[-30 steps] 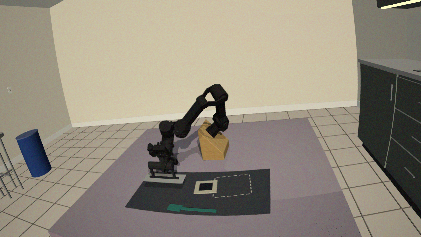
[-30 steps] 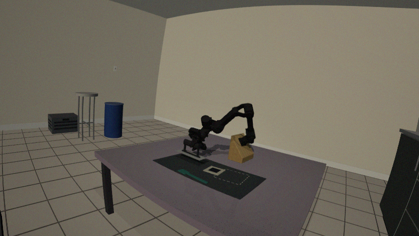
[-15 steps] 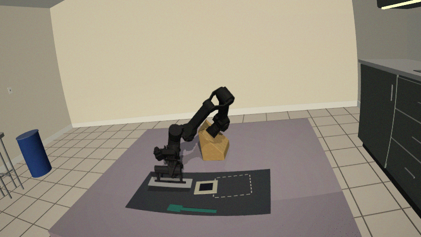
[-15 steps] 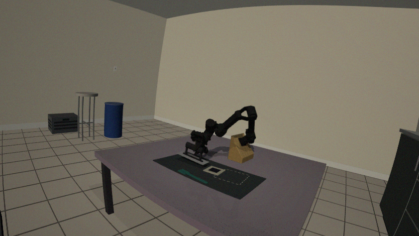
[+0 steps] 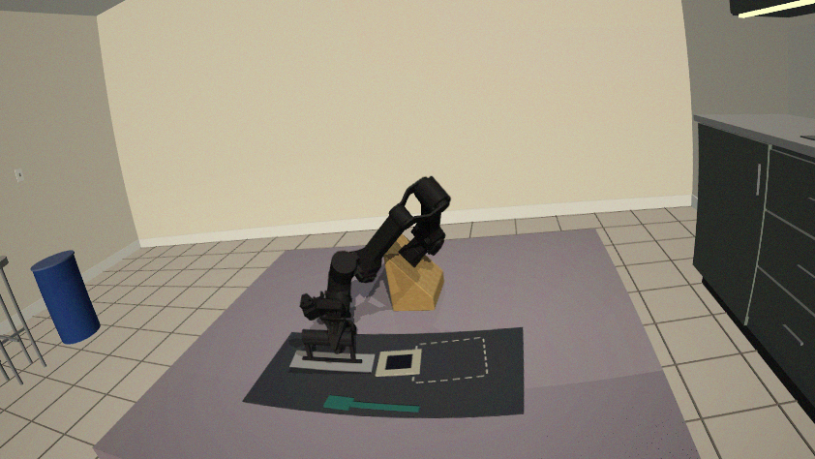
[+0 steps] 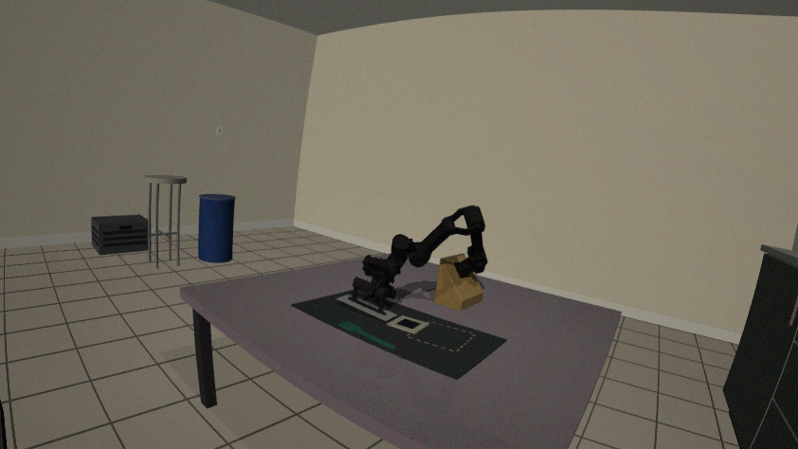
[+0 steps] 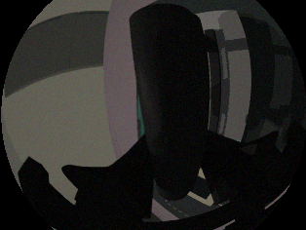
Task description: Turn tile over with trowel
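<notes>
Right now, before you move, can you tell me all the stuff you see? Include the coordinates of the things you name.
trowel [image 5: 360, 361] [image 6: 365, 308] [image 7: 239, 88]: 1, grey, black handle, mat's left
tile [image 5: 414, 363] [image 6: 417, 329] [image 7: 207, 199]: 1, cream, dark centre, on mat
outline [image 5: 486, 364] [image 6: 474, 337]: 1, pale dashes, mat's right
green tool [image 5: 387, 406] [image 6: 371, 337] [image 7: 141, 117]: 1, green, mat's front
mat [image 5: 501, 370] [image 6: 458, 365]: 1, dark, on table
block [image 5: 414, 290] [image 6: 459, 294]: 1, mustard, behind mat
table [image 5: 582, 319] [image 6: 535, 346] [image 7: 117, 73]: 1, mauve, middle
drum [image 5: 67, 299] [image 6: 216, 228]: 1, blue, floor
stool [image 5: 2, 260] [image 6: 165, 179]: 1, grey, floor
crate [image 6: 118, 234]: 1, dark, floor
cabinet [image 5: 727, 216] [image 6: 765, 346]: 1, dark, right
socket [image 5: 19, 174] [image 6: 219, 130]: 1, pale, left wall
arm [image 5: 380, 246] [image 6: 435, 241]: 1, black, over table
end effector [image 5: 330, 337] [image 6: 376, 289] [image 7: 172, 130]: 1, black, gripping trowel
</notes>
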You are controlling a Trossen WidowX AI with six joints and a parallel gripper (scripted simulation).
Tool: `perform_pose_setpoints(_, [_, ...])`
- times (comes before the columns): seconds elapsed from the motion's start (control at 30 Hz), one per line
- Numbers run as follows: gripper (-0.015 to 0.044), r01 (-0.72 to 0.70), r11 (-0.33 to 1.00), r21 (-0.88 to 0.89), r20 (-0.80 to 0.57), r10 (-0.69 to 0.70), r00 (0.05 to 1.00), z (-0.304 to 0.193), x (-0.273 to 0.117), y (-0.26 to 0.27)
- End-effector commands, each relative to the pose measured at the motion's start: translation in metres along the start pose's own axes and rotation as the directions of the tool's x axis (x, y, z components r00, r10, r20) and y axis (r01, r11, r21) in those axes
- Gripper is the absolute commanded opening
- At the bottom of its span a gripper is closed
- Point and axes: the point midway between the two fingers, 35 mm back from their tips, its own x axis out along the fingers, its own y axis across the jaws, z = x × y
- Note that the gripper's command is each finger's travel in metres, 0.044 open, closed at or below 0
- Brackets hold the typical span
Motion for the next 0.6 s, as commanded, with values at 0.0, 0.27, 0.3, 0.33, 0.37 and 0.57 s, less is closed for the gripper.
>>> perform_pose_setpoints(0.0, [0.0,-0.007,1.0,0.0,0.007,0.007,1.0,0.0,0.003,-0.003])
perform_pose_setpoints(0.27, [0.0,-0.007,1.0,0.001,0.006,0.007,1.0,-0.004,0.005,-0.006])
perform_pose_setpoints(0.3, [0.0,-0.007,1.0,0.001,0.006,0.007,1.0,-0.006,0.005,-0.006])
perform_pose_setpoints(0.33, [0.0,-0.007,1.0,0.001,0.006,0.007,1.0,-0.008,0.005,-0.006])
perform_pose_setpoints(0.37, [0.0,-0.006,1.0,0.001,0.006,0.006,1.0,-0.009,0.005,-0.005])
perform_pose_setpoints(0.57, [0.0,-0.006,1.0,0.001,0.006,0.006,1.0,-0.019,0.005,-0.004])
